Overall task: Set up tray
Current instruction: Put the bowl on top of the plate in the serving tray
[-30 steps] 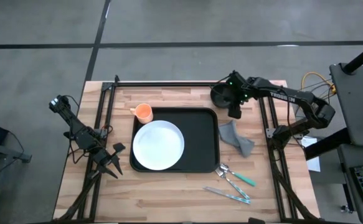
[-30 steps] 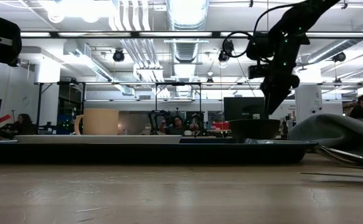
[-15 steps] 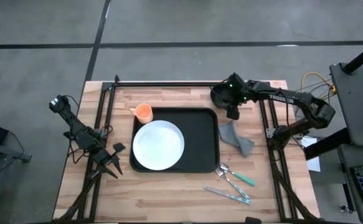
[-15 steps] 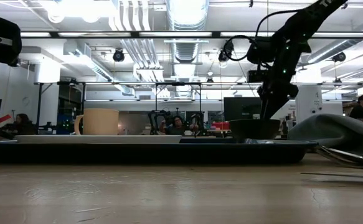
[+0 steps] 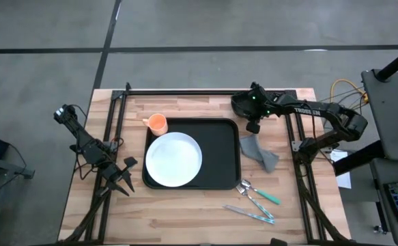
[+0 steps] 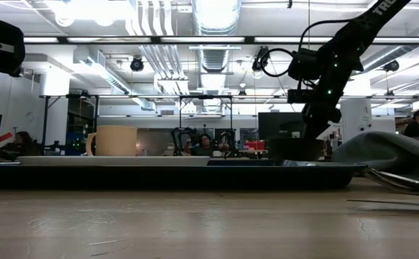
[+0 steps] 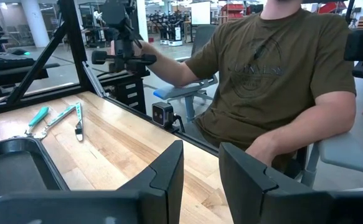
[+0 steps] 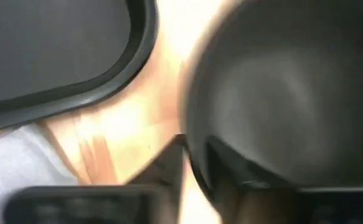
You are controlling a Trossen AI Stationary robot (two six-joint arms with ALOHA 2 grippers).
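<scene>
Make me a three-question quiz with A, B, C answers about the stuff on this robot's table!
1. Where is the round white plate?
A. on the large flat black tray
B. on the grey cloth
C. on the floor

2. What colour is the small cup on the tray?
A. blue
B. orange
C. green

3. What is the right pincer doing?
A. resting far from everything
B. holding a spoon
C. sitting astride the small black bowl's rim

Answers:
1 A: the high view shows the plate lying inside the tray's rim.
2 B: the cup in the tray's far left corner is orange.
3 C: the right wrist view shows one finger on each side of the bowl's rim; whether they pinch it is unclear.

The left pincer waits open at the table's left.
</scene>
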